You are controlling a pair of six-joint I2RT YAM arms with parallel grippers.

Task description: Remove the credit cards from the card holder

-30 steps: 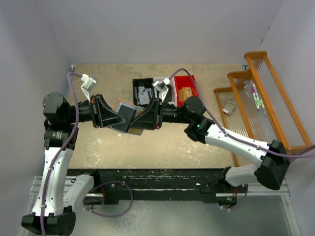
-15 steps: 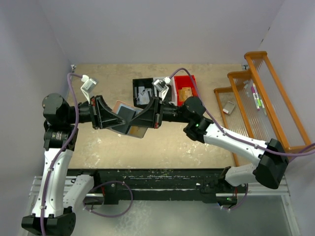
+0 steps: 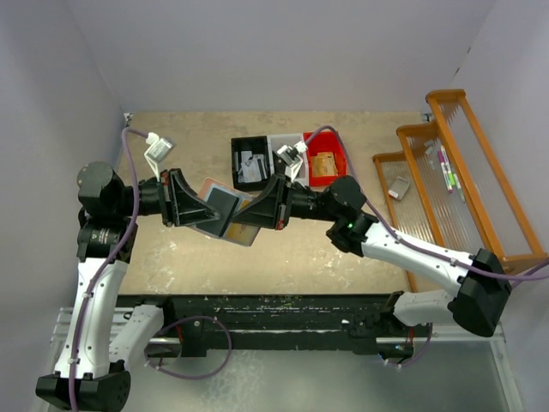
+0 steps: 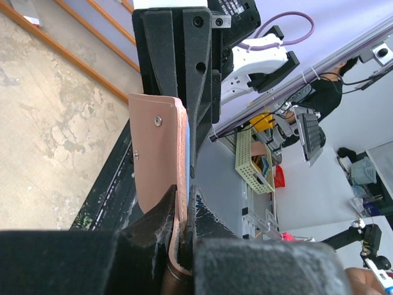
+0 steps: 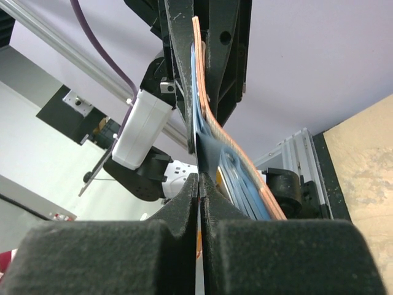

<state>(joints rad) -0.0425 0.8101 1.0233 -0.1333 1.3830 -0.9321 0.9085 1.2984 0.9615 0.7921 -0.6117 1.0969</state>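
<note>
Found the card holder (image 3: 214, 225) off the tabletop (image 3: 292, 249), hung in the air between the two grippers, left of centre. Saw it spread open, with a salmon-pink corner at the far side and the blue-grey inside partly turned to the overhead camera, a dark grey rectangle across that inside.

Found the left gripper (image 3: 202, 215) at the holder's left edge, its fingers (image 4: 147, 246) drawn narrow and clamped on the salmon-pink flap. Noted the flap upright out of those fingers in the left wrist view, a small metal snap stud (image 4: 158, 121) on its outer face.

Found the right gripper (image 3: 250, 216) opposite, pointed at the left one. Saw its fingers (image 5: 178, 215) pressed fully together on a thin dark sheet at the holder's blue-grey inside, just beside the striped card slots. Could not tell at the pinch whether card or inner panel.

Saw three small bins side by side behind the grippers at the far side of the tabletop:
- a black bin (image 3: 236, 163) with grey credit cards (image 3: 250, 163) inside
- a pale bin (image 3: 280, 142), partly hidden by the right wrist camera
- a red bin (image 3: 341, 154) with a tan object (image 3: 322, 163) inside

Noted stepped orange racks (image 3: 446, 99) along the right side, well apart from the holder, with pens (image 3: 444, 167) in one tier and a small grey item (image 3: 399, 187) in the lowest.
</note>
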